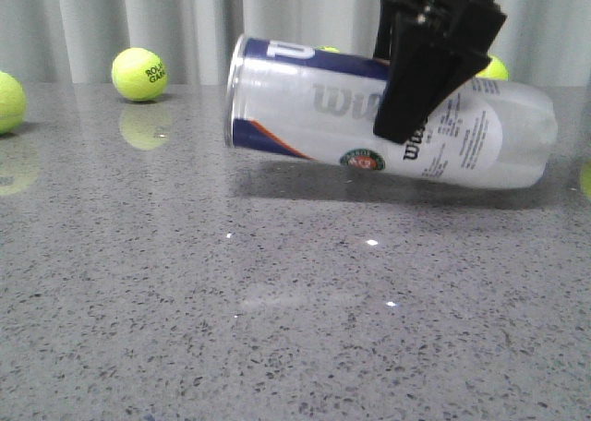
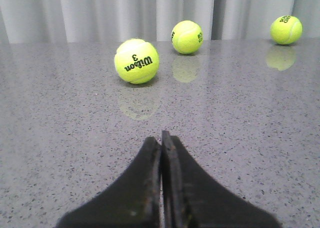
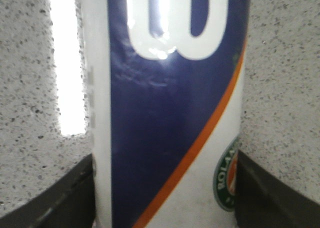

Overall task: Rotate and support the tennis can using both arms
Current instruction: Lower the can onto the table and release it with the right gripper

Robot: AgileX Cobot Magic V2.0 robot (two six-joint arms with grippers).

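The tennis can [image 1: 314, 107] lies nearly level above the grey table [image 1: 277, 347], its silver-rimmed end to the left and slightly raised, with a shadow under it. My right gripper [image 1: 411, 107] comes down from above and is shut on the can's middle. In the right wrist view the navy label with its orange stripe [image 3: 170, 113] fills the space between the two black fingers [image 3: 70, 198] of the right gripper [image 3: 165, 198]. My left gripper [image 2: 161, 138] is shut on nothing and hovers over bare table. It does not show in the front view.
Tennis balls lie at the back of the table: one [image 1: 139, 74] to the left, one [image 1: 5, 101] at the left edge, two [image 1: 494, 67] behind the can. The left wrist view shows three balls [image 2: 136, 61] [image 2: 187, 37] [image 2: 286, 29] ahead. A curtain hangs behind.
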